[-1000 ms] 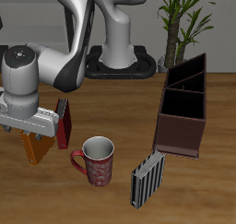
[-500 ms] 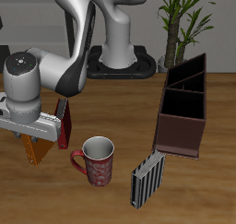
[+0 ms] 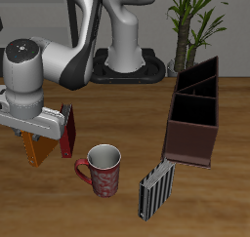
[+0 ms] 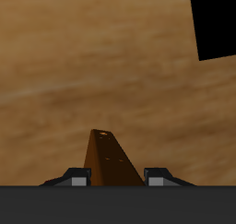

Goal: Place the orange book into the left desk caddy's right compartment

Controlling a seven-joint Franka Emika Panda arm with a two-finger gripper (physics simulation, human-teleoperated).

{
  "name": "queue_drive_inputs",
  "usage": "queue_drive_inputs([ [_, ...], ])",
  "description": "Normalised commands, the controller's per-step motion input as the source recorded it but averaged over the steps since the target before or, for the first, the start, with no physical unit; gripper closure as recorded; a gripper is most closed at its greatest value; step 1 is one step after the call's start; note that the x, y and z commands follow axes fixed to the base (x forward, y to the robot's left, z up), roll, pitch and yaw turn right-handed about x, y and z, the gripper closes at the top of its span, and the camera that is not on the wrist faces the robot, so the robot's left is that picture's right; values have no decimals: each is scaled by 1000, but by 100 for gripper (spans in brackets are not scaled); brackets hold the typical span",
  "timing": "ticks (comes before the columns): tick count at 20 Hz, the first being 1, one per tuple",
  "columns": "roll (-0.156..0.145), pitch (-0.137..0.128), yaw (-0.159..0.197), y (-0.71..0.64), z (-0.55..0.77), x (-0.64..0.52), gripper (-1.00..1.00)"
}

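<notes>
The orange book hangs upright from my gripper, at the table's left side and just off the wooden table top. In the wrist view the orange book runs between my two fingertips, which are shut on its top edge; my gripper is centred over it. The left desk caddy, a long dark reddish-brown open box with dividers, stands far across the table from the gripper. It does not show in the wrist view.
A dark red book stands right beside the orange book, partly behind the gripper. A red mug and a black-and-white striped book stand between the gripper and the caddy. A potted plant is behind the caddy.
My gripper has risen a little with the orange book in it; the book's lower edge has come up off the table. Nothing else has moved.
</notes>
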Motion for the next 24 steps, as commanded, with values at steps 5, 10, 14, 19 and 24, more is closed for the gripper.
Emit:
queue_drive_inputs([
  [5,-29,-82,-1,22,607,-230,100],
  [10,-20,-67,7,11,529,-230,100],
  [14,-71,-59,17,-92,816,-442,100],
  [19,0,10,10,129,408,-361,100],
  [24,67,-16,29,466,244,-370,100],
])
